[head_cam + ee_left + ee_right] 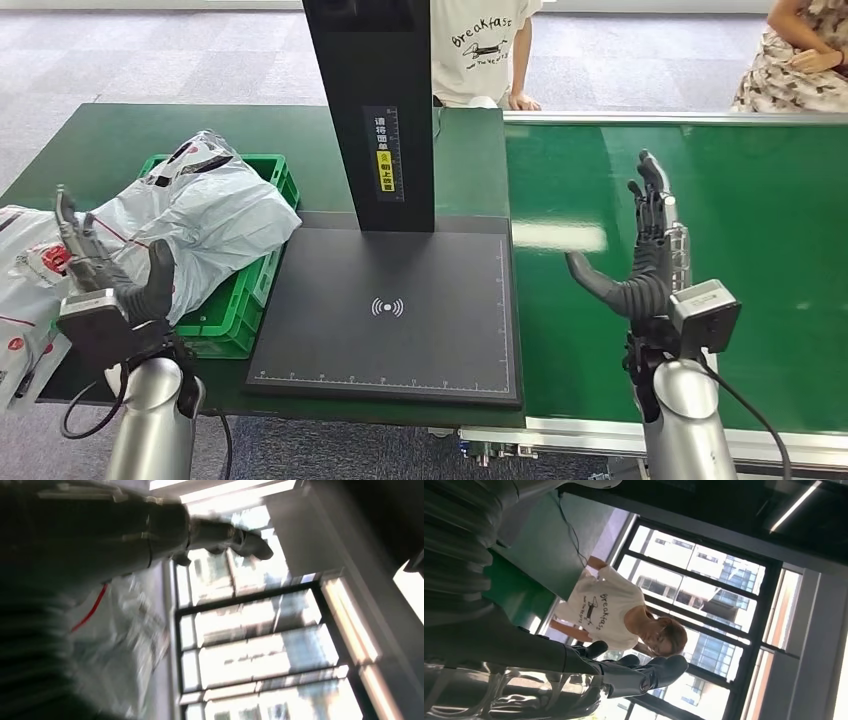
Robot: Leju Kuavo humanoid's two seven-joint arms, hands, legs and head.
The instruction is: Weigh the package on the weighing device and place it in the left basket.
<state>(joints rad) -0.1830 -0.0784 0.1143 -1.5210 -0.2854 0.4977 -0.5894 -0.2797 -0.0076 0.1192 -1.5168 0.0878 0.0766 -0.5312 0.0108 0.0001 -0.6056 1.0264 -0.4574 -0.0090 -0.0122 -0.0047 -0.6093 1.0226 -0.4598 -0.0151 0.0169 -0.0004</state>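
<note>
A grey-white plastic package [205, 215] with red and black print lies in the green basket [236, 318] at the table's left, draped over its near rim. My left hand [112, 268] stands in front of it, fingers spread upward, holding nothing; whether it touches the bag I cannot tell. The left wrist view shows that hand [150, 532] beside the crinkled package [125, 640], blurred. The black weighing plate [390, 310] with its black post [375, 110] sits bare in the middle. My right hand [640, 255] is raised and open over the green conveyor belt [760, 250].
Another white printed bag [25, 285] lies at the table's far left edge. A person in a white T-shirt [480, 45] stands behind the table, also visible in the right wrist view [609, 612]. A second person [800, 60] sits at the far right.
</note>
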